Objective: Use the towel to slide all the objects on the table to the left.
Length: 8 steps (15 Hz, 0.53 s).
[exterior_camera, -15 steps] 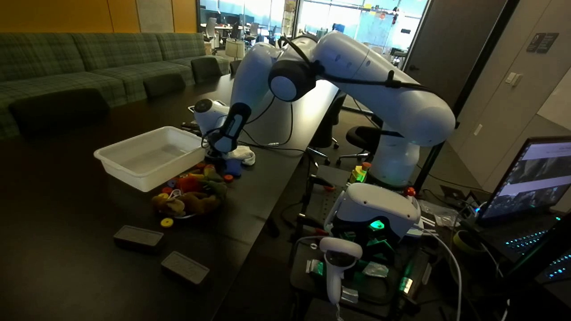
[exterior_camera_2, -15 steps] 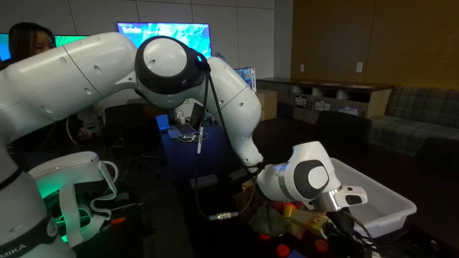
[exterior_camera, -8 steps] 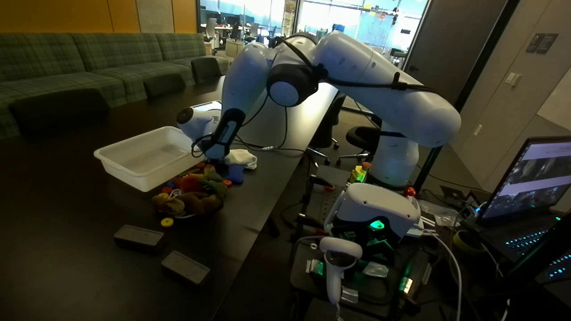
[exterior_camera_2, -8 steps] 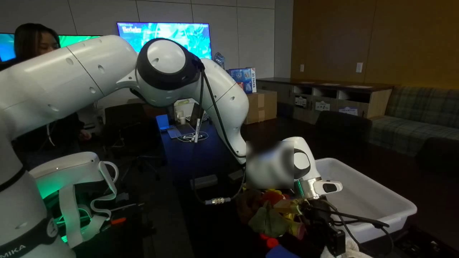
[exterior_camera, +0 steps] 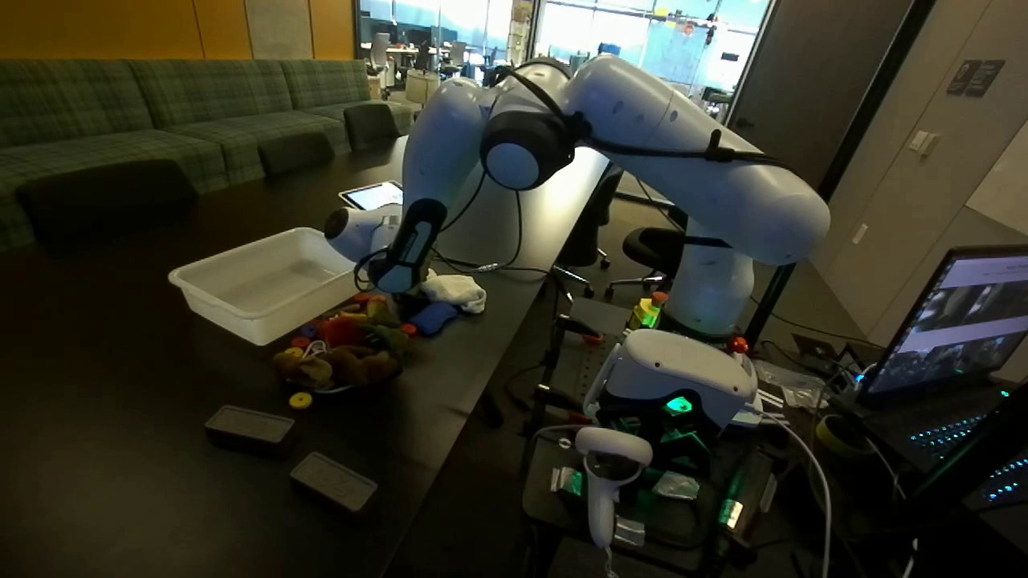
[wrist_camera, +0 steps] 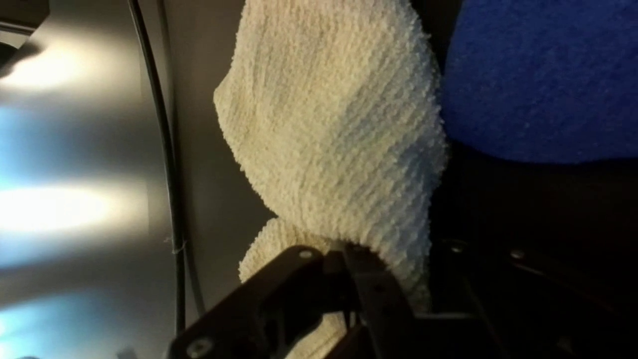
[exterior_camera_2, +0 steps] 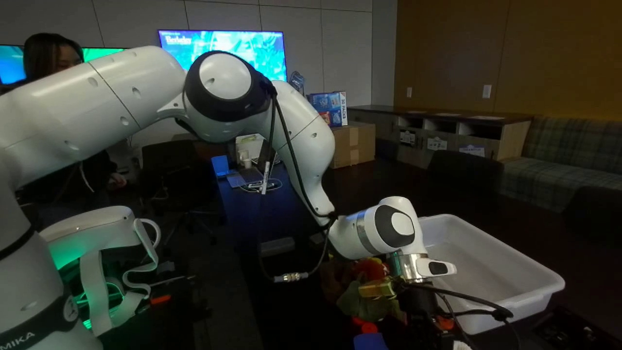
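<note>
A cream fuzzy towel (wrist_camera: 329,119) fills the middle of the wrist view and lies bunched on the dark table in an exterior view (exterior_camera: 458,291); only a small edge of it shows in the other frame (exterior_camera_2: 459,345). My gripper (wrist_camera: 398,259) has its dark fingers close together with the towel pinched between them, low over the table. A soft blue piece (exterior_camera: 434,319) lies beside the towel, also in the wrist view (wrist_camera: 543,85). A heap of plush toys and plastic toys, with a brown plush (exterior_camera: 357,367) and a red toy (exterior_camera: 339,330), lies beside my gripper.
A white bin (exterior_camera: 217,297) stands beside the toys. A small yellow disc (exterior_camera: 300,400) and two dark boxes (exterior_camera: 249,425) (exterior_camera: 333,482) lie on the table (exterior_camera: 144,498). A tablet (exterior_camera: 373,195) lies beyond the arm. Cables cross the table near the towel.
The wrist has shifted and tilted, first toward the bin, then partly back. The towel and the blue piece have moved toward the table's near edge. The toys and bin have stayed put.
</note>
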Available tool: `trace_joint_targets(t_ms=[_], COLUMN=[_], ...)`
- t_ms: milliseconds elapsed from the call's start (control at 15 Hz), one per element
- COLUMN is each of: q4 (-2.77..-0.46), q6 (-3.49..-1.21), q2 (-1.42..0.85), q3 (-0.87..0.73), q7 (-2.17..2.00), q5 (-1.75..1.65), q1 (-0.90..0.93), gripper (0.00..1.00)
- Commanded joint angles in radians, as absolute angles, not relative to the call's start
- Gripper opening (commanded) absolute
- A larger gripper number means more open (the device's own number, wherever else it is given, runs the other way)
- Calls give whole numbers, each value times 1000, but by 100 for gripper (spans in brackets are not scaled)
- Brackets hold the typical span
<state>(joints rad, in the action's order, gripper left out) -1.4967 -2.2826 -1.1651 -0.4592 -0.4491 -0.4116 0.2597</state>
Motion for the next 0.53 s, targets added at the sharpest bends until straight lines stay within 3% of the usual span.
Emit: trace_joint_targets(t_ms=[0, 467], q4=[-1547, -1489], q6=[-2250, -2108], q2=[-1093, -1028], q3=[-364, -129], q7=[-418, -425], q5=[-389, -180], q1=[235, 195], gripper=[16, 16])
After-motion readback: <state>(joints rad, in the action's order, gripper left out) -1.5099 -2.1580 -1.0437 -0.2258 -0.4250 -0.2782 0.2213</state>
